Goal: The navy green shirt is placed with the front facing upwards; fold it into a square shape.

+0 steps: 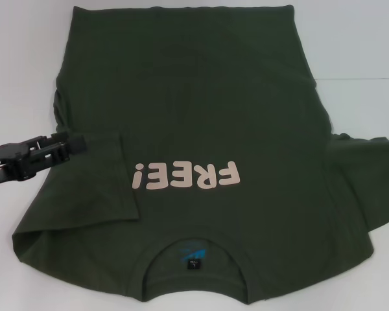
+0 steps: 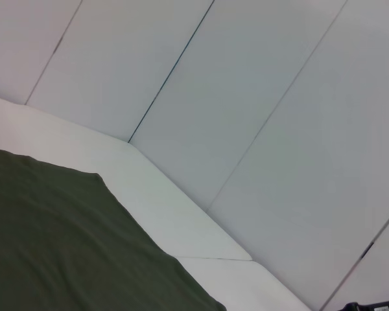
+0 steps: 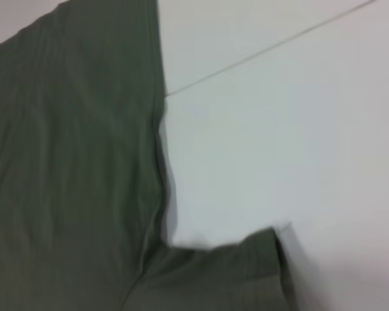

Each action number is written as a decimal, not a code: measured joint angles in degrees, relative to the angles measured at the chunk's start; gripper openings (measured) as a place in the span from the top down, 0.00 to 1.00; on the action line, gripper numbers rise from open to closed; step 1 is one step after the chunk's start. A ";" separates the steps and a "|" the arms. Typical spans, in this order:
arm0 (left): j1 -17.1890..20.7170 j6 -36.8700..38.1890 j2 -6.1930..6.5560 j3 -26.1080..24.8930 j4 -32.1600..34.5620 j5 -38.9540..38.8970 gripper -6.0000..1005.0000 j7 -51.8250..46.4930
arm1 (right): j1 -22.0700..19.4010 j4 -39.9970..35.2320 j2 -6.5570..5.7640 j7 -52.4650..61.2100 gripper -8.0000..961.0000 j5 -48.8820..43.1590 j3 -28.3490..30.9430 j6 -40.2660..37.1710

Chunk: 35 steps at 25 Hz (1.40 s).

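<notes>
A dark green T-shirt (image 1: 201, 116) lies front side up on a white table (image 1: 363, 58), covering most of it. The collar sits at the near edge of the table, with a small blue neck label (image 1: 193, 254) inside it. The hem lies toward the far edge. Pale pink letters reading "FREE!" (image 1: 187, 175) run across the chest, upside down as seen from the head camera.

The sleeve (image 1: 84, 188) on the robot's left is folded inward over the body of the shirt, its edge ending just beside the exclamation mark. The other sleeve (image 1: 366, 172) extends toward the right edge of the table, its end held slightly raised by the right gripper.

The left gripper (image 1: 78, 144), black, reaches in from the left edge of the table. Its tip is over the folded sleeve, at the shirt's left side. Whether its fingers are apart or pressed together, or grasping any cloth, cannot be told.

The right wrist camera looks down on the held sleeve and the shirt's side seam against bare table. The right gripper itself is not visible.
</notes>
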 joint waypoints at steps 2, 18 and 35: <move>-0.07 -0.04 0.26 0.01 -0.09 0.18 0.36 -0.17 | 0.59 0.06 -0.63 0.02 0.96 -0.13 -0.17 -0.31; -0.13 0.00 0.39 0.38 -0.22 0.40 0.36 -0.19 | 8.95 -0.46 -2.22 5.05 0.96 -6.49 -0.32 -7.87; -0.29 -0.87 0.14 0.01 -0.41 0.00 0.36 -0.19 | 15.81 1.69 4.55 5.94 0.90 -2.72 -3.38 -15.36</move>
